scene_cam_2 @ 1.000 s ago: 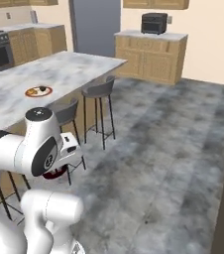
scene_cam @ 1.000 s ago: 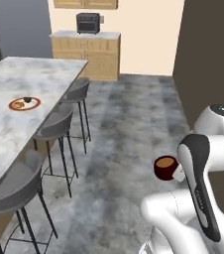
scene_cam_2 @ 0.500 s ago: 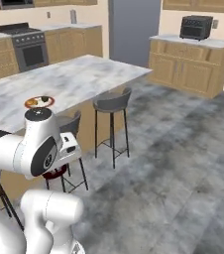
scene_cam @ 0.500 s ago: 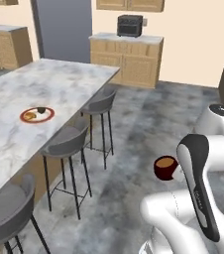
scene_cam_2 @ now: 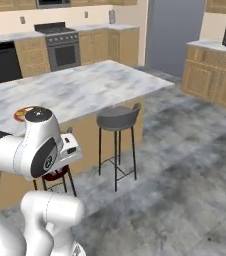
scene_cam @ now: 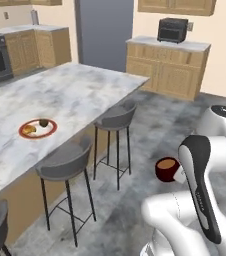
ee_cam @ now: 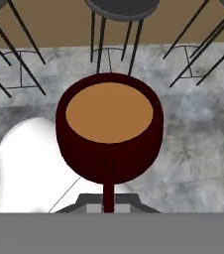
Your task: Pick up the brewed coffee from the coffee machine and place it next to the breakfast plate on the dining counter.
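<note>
Brewed coffee, in a small round dark red mug (scene_cam: 166,169) filled with light brown liquid, hangs in the air at the end of the arm, above the grey veined floor and well apart from the long white-and-grey marble dining counter (scene_cam: 75,92) on its tan wooden base. Grey round-seated stools (scene_cam: 65,161) on thin black legs stand along that counter's near side. On the marble lies the round white breakfast plate with a red rim (scene_cam: 37,128), carrying a yellow-orange pastry and a small dark green item. The white arm folds back on itself, elbow high, the hand low beside the base. The gripper (ee_cam: 109,203) has the mug by its handle, which runs down between the tips. No writing is legible anywhere.
</note>
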